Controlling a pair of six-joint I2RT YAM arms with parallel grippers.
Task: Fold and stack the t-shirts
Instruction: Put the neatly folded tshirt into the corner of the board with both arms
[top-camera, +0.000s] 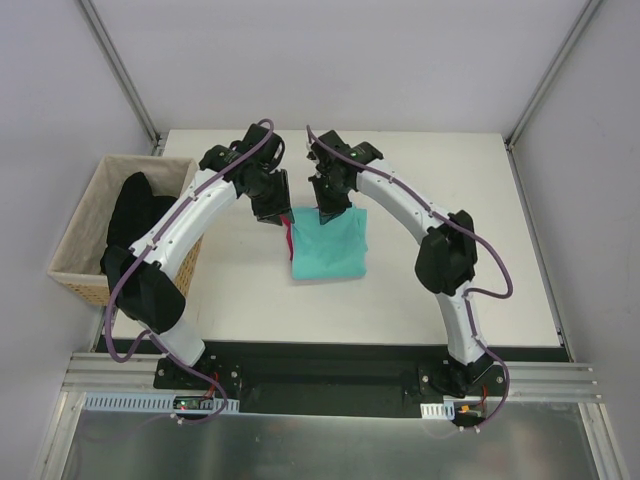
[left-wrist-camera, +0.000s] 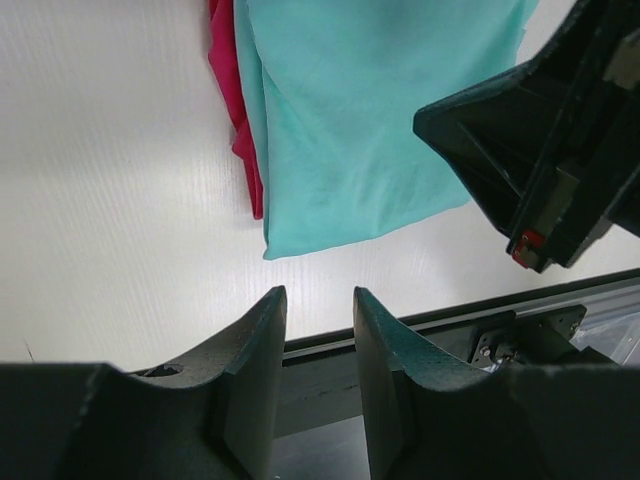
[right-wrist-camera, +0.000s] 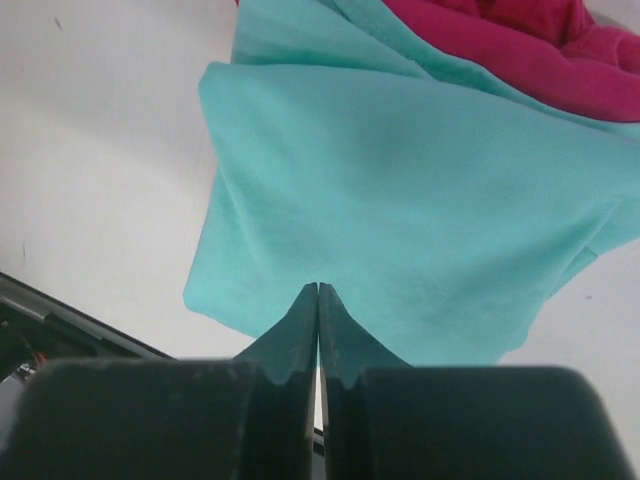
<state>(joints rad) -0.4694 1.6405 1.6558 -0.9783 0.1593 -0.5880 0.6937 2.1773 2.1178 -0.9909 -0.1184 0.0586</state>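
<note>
A teal t-shirt lies folded mid-table on top of a crimson-pink t-shirt, which shows only as a strip along its left edge. My left gripper hovers at the stack's far left corner. In the left wrist view it is open and empty, with the teal shirt and pink shirt beyond it. My right gripper is at the teal shirt's far edge. Its fingertips stand together with a hairline slit over the teal cloth; no cloth shows between them. Pink fabric shows behind.
A woven basket with a dark garment in it stands off the table's left edge, beside my left arm. The black rail runs along the table's near edge. My right arm's body fills the right of the left wrist view.
</note>
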